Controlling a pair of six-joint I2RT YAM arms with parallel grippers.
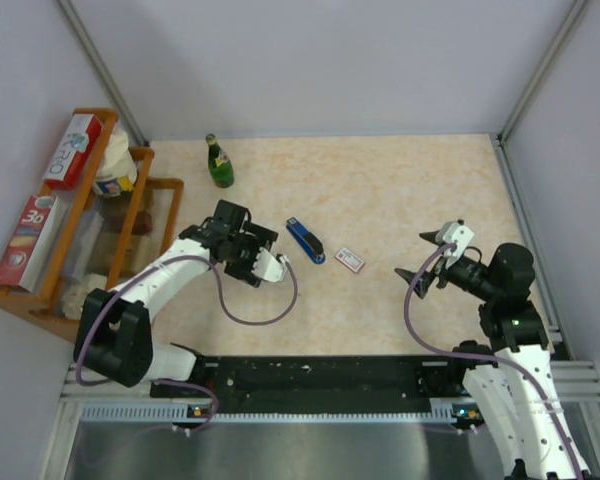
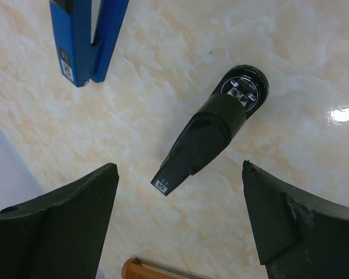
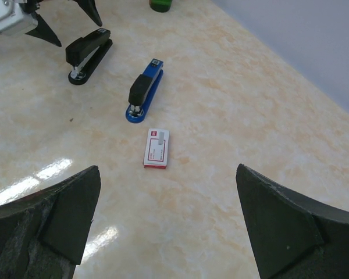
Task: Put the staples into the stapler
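Left end effector [image 2: 179,168] and right end effector [image 1: 412,255] gaped wide, empty. Staples box [image 3: 156,149] lay unopened on the tabletop [image 1: 400,180], just right of the blue stapler [image 3: 144,96]; nothing looked loaded, so every step remained.

"30" in big figures on the red and white box [image 1: 25,240] at the left edge of the wooden rack [image 1: 165,182], lettering on the red box [image 1: 72,150] at the rack's far end blurred, stickers on the blue stapler [image 2: 72,35] and the black stapler [image 2: 212,125] and the print on the box of staples [image 3: 156,148] too small to read
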